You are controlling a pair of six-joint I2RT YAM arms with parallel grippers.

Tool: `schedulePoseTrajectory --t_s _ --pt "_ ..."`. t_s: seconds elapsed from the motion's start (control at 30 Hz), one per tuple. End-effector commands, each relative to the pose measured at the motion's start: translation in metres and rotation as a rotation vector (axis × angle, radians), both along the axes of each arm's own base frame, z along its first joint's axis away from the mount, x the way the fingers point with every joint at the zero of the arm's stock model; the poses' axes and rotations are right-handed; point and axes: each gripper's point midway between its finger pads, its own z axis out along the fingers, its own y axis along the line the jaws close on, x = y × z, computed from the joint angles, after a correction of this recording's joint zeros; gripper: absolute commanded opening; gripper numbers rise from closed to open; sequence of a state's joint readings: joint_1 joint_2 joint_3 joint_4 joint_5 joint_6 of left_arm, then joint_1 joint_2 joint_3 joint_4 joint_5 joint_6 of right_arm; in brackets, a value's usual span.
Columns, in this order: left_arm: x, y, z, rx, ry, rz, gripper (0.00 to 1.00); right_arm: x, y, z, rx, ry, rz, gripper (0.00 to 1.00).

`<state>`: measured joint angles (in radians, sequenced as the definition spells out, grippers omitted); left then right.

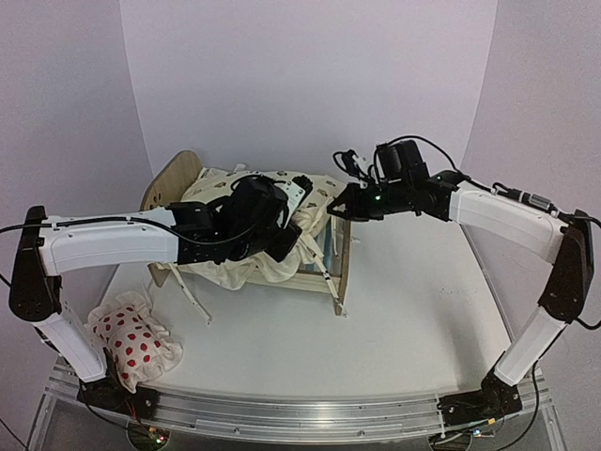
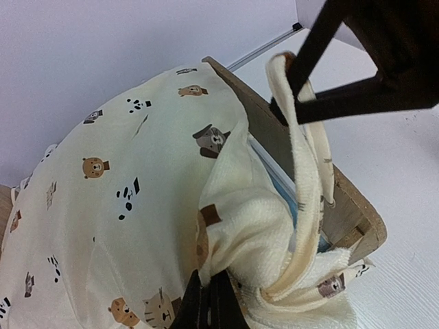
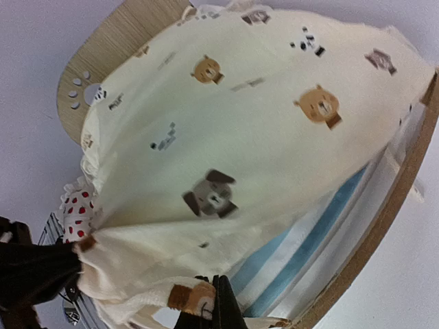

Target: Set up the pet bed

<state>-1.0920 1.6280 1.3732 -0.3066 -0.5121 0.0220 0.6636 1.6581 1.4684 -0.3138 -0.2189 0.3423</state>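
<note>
The pet bed [image 1: 343, 268] stands mid-table, its rounded headboard [image 3: 116, 48] with the paw-print mark at the far left and its flat footboard [image 2: 343, 199] to the right. A cream animal-print cushion [image 1: 272, 271] is draped over the frame, covering most of the blue-and-white striped base [image 3: 322, 233]. My left gripper [image 2: 206, 301] is shut on a bunched fold of the cushion near the footboard. My right gripper [image 3: 223, 301] is shut on one of the cushion's ties, lifted a little above the footboard. Both grippers sit close together over the bed's foot end.
A small white pillow with red spots [image 1: 131, 343] lies on the table at the near left, beside the left arm's base. The cushion's other ties [image 1: 192, 301] hang off the bed's near side onto the white table [image 1: 423, 319].
</note>
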Motion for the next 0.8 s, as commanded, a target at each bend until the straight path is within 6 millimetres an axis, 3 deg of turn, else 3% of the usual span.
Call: schedulePoseTrajectory --t_s 0.0,0.23,0.43,0.63,0.77 --pt "-0.001 0.017 0.038 -0.110 -0.046 0.055 0.00 -0.004 -0.010 -0.043 -0.053 0.084 -0.056 0.00" --pt "-0.003 0.017 0.035 -0.117 -0.038 0.048 0.00 -0.015 -0.019 -0.092 -0.101 0.202 -0.093 0.00" --pt "-0.004 0.017 0.032 -0.119 -0.032 0.043 0.00 -0.021 -0.018 -0.112 -0.131 0.245 -0.116 0.00" --pt "-0.004 0.016 0.027 -0.113 -0.026 0.041 0.00 -0.037 -0.007 -0.129 -0.176 0.277 -0.093 0.00" --pt "-0.004 0.015 0.023 -0.107 -0.021 0.038 0.00 -0.048 -0.010 -0.139 -0.252 0.293 -0.102 0.03"
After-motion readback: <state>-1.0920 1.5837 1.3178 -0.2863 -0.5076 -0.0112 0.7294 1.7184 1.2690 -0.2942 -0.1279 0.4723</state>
